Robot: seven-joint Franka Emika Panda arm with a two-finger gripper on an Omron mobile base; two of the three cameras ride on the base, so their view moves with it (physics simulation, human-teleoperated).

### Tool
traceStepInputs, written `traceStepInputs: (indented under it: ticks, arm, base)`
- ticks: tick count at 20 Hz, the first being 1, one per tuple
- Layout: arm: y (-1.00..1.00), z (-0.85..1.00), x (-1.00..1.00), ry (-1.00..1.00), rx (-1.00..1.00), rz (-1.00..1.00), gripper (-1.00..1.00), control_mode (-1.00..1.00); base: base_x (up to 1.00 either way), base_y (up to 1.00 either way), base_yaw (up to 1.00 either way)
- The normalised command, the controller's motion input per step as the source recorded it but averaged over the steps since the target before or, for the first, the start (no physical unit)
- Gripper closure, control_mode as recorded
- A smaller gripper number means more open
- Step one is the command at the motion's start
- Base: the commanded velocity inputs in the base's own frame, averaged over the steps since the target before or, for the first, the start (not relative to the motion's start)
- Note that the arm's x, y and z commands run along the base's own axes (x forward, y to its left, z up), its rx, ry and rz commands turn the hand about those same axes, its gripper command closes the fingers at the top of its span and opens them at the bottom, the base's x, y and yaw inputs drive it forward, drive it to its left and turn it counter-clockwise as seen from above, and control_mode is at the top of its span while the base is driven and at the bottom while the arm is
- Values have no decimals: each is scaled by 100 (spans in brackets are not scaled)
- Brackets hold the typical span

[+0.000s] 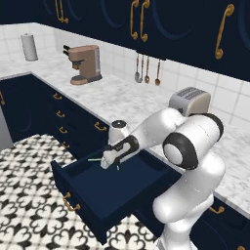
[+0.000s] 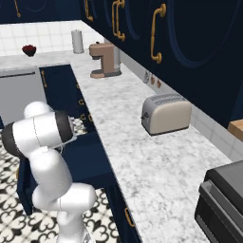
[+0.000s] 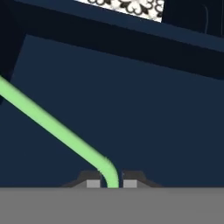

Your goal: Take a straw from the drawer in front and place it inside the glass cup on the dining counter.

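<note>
The drawer point(image 1: 105, 188) stands pulled open below the marble tabletop point(image 1: 122, 97). The arm reaches down into it, and the jaws of the gripper point(image 3: 112, 183) are clamped on the straw point(image 3: 57, 127), just above the drawer floor. Pickup appears done; transfer to the cup remains.

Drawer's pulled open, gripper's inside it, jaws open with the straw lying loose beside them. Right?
Not quite. In the hand view the gripper is shut on the straw, which runs up from between its fingertips. The rest holds: the left base view shows the drawer pulled open with the gripper inside.
</note>
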Motion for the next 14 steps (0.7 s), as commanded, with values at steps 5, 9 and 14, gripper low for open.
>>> traceStepInputs:
  ticks: [5, 9, 14]
  arm:
    - [1, 100, 0, 0, 2, 0, 100, -100]
    - [0, 100, -6, 3, 0, 0, 100, -100]
    - [-15, 100, -59, 1, -1, -1, 100, -100]
  base:
    - [0, 0, 0]
    - [0, 0, 0]
    - [0, 0, 0]
